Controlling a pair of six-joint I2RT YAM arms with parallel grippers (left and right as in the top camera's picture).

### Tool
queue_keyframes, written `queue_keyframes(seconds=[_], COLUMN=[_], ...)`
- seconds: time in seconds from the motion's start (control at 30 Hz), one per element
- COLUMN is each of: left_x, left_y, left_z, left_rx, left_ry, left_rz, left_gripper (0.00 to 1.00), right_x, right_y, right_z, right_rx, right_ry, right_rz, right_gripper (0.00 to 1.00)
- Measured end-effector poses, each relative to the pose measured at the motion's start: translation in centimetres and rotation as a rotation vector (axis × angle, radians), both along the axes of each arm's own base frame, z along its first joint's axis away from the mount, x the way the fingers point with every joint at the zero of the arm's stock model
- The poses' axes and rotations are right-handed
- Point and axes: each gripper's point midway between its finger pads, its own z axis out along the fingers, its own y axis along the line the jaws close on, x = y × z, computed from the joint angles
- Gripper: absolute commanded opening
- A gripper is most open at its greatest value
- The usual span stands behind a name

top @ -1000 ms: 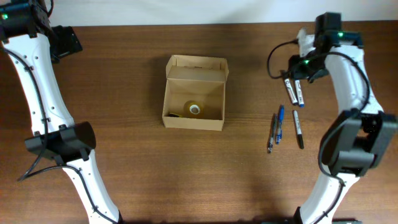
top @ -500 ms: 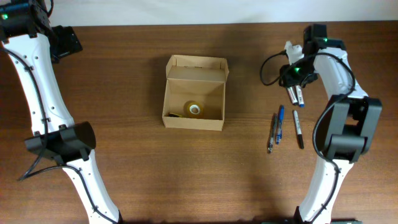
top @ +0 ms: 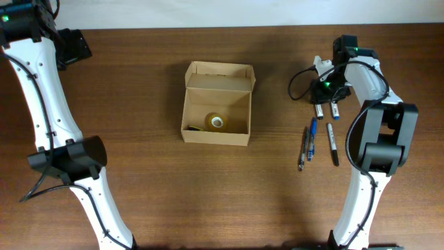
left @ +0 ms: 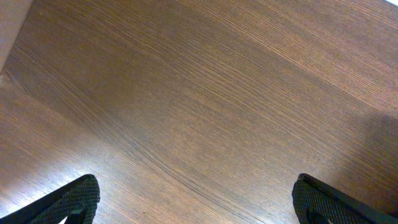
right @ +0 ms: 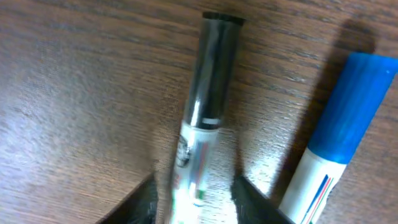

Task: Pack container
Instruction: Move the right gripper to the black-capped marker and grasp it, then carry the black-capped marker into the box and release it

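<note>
Hidden: right gripper (right: pixel 198 200) straddles black-capped marker (right: pixel 214 68), blurred; whether it grasps cannot be told.
Left gripper (left: pixel 199 202): spread wide, empty.
Count: three markers (top: pixel 335 110), two pens (top: pixel 312 138), one box (top: pixel 215 136), one tape roll (top: pixel 218 122).

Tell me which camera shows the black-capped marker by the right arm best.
Right wrist: the black-capped marker fills the frame, lying on the table between the right gripper's open jaws, a blue-capped marker beside it. Overhead shows it tiny, partly hidden under the arm. Left wrist shows only table wood.
</note>
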Motion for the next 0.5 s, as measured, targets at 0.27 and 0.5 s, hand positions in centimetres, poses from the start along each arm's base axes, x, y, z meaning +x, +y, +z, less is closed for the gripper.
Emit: queue_keyframes(seconds=[0.27,0.5], left_x=[0.0,0.0], left_y=[0.0,0.0], left_z=[0.0,0.0], left_rx=[0.0,0.0], left_ry=[0.0,0.0], left_rz=[0.0,0.0], left_gripper=[1.0,1.0], right_x=[-0.6,0.0], right_y=[0.1,2.0], right_z=[0.0,4.7], right_rx=[0.008,0.077], right_ry=[0.031,0.037], right_rz=[-0.051,-0.065], right_gripper=[0.04,0.04])
